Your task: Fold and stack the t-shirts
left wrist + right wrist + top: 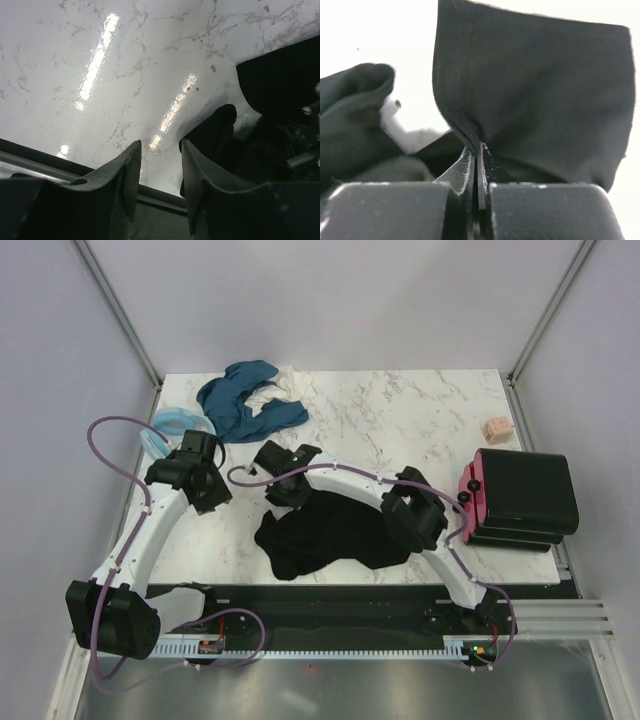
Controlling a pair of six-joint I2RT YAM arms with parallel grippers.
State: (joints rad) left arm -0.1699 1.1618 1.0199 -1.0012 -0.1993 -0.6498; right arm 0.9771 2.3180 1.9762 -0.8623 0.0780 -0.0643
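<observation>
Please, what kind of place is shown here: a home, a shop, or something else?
Probably a robot test cell in a lab: two arms bolted at a marble-look table, plain walls with metal posts around it, and a black shirt being handled.

Nothing here can be read. The black t-shirt [330, 535] near the counter's [400, 420] front edge is plain cloth with a stitched hem, and the counter shows only marble veining: no word, number or logo.
</observation>
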